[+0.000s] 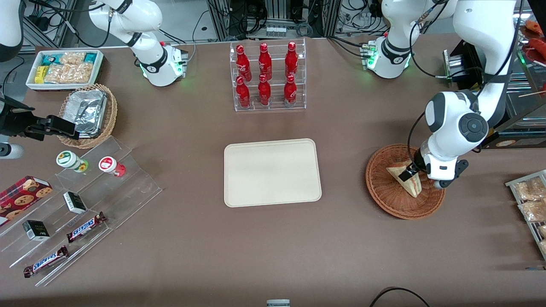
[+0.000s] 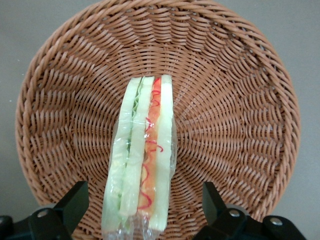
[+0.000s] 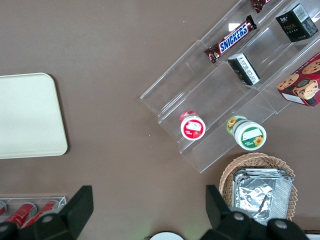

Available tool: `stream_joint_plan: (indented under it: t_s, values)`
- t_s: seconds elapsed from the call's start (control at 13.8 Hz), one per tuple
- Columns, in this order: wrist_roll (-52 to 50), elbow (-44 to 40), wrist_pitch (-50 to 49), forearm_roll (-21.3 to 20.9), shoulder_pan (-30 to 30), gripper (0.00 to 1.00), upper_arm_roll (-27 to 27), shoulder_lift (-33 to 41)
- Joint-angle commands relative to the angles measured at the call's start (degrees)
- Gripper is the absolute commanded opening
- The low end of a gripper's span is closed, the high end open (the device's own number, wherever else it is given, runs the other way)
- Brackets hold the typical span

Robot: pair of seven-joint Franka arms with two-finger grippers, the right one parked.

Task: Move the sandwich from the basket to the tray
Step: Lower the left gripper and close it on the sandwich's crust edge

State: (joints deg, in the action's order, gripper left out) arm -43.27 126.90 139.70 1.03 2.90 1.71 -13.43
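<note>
We see the pincer (image 1: 410, 170) low over the basket (image 1: 384, 192), at the working arm's end of the surface (image 1: 192, 238). In the wrist view its two fingers (image 2: 75, 202) stand wide apart, one on each side of the sandwich (image 2: 142, 160), with clear gaps between pads and bread, so it has hold of nothing. The sandwich lies in the basket (image 2: 240, 100), cut edge up, wrapped in clear film, with pale bread outside and green and red filling strips between. From the front, the sandwich (image 1: 407, 181) is a pale wedge near the basket's middle, partly covered by the pincer and the wrist.

The basket is round, reddish-brown wicker, resting flat on the brown surface. The tray (image 1: 273, 172) lies at the middle of the surface, well apart from the basket, cream and bare. Farther from the front camera than the tray stands a clear rack of six red bottles (image 1: 266, 76).

Toward the parked arm's end we note a tan basket with foil containers (image 1: 87, 113), a white bin of snack packets (image 1: 64, 68), and a clear stepped stand (image 1: 85, 204) with two small cups (image 1: 72, 161), small dark boxes and two chocolate bars (image 1: 85, 227). A cookie box (image 1: 23, 194) sits next to that stand. At the working arm's end, nearer the front camera than the basket, a rack of bagged snacks (image 1: 529, 200) shows at the edge.
</note>
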Motion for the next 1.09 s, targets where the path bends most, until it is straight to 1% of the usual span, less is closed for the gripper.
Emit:
stream_joint_plan:
  t_s: [0.0,0.07,0.14,0.22,0.29,0.36,0.58,0.72,0.87,1.01]
  values:
    - [-1.12,1.69,3.21,0.03,0.35,1.0,-0.12,-0.72]
    - [-1.12,1.86,3.21,0.03,0.35,0.99,-0.12,-1.07]
    - [-1.12,2.04,3.04,0.03,0.35,0.7,-0.12,-1.07]
    - [-1.03,2.13,2.51,0.03,0.26,0.32,-0.12,-0.9]
    - [-0.86,2.13,1.38,0.03,0.26,0.05,-0.12,-0.46]
    - [0.02,1.87,-0.9,0.03,0.26,0.0,-0.12,0.59]
    - [5.8,-0.06,-7.93,-0.15,0.44,0.0,-0.04,4.72]
    - [8.45,-3.74,-12.94,-0.15,1.22,0.0,1.27,5.08]
    - [9.69,-7.09,-16.46,-0.06,3.41,0.0,1.9,4.64]
    - [9.87,-9.9,-18.58,-0.06,7.71,0.0,1.98,3.68]
